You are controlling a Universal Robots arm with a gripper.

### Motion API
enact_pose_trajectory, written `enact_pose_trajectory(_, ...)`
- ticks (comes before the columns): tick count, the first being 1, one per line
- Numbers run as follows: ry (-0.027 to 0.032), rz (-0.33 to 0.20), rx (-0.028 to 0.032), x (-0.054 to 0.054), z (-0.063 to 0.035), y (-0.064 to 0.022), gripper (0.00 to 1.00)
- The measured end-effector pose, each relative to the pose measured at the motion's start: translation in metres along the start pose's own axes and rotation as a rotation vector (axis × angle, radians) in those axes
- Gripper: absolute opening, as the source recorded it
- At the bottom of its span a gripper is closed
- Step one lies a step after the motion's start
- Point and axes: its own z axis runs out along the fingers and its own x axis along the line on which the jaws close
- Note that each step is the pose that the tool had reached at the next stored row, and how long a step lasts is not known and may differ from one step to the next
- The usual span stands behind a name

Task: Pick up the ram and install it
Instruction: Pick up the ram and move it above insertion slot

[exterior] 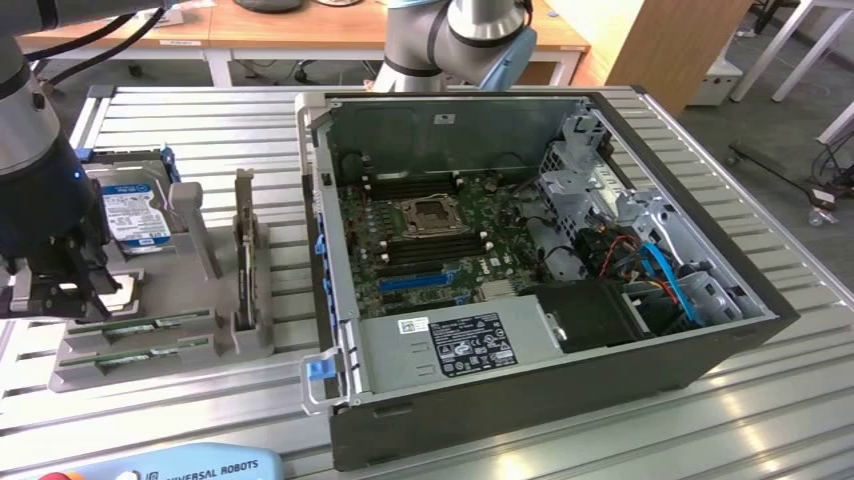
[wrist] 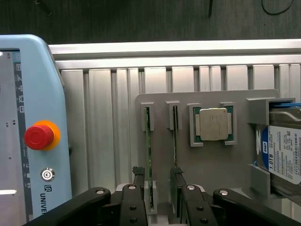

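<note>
– Claw [wrist: 157,170] hangs low over the gray holder [wrist: 207,165], jaws part open and gripping nothing, with one dark finger [wrist: 137,186] on each side of the slots.
– And the ram [wrist: 147,141]?
– It's a green board standing on edge in its slot, just inside the finger nearer the pendant [wrist: 33,117]. Its long axis runs straight away from the claw. A second ram stick [wrist: 175,134] sits parallel in the next slot, its near end hidden under the other finger.
– Any writing to read?
– "UNIVERSAL ROBOTS" runs across the blue pendant in the exterior view. The wrist view catches "UNIVE" below its red stop button [wrist: 40,136]. The hard drive [wrist: 284,155] at the holder's end carries a white label with a round blue logo and what looks like "1.0TB". The finer print can't be made out.
– And the computer?
– The open case [exterior: 454,125] lies on the slatted bench [exterior: 200,130], to the exterior view's right of the holder, motherboard facing up. The sticker [exterior: 461,345] on its power supply is too small to read. A silver processor [wrist: 214,123] rests in its pocket between the sticks and the drive.
</note>
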Motion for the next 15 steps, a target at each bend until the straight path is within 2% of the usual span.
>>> enact_pose_trajectory(15,0.0000,0.000,0.0005,0.000,0.0202,-0.0007,0.36)
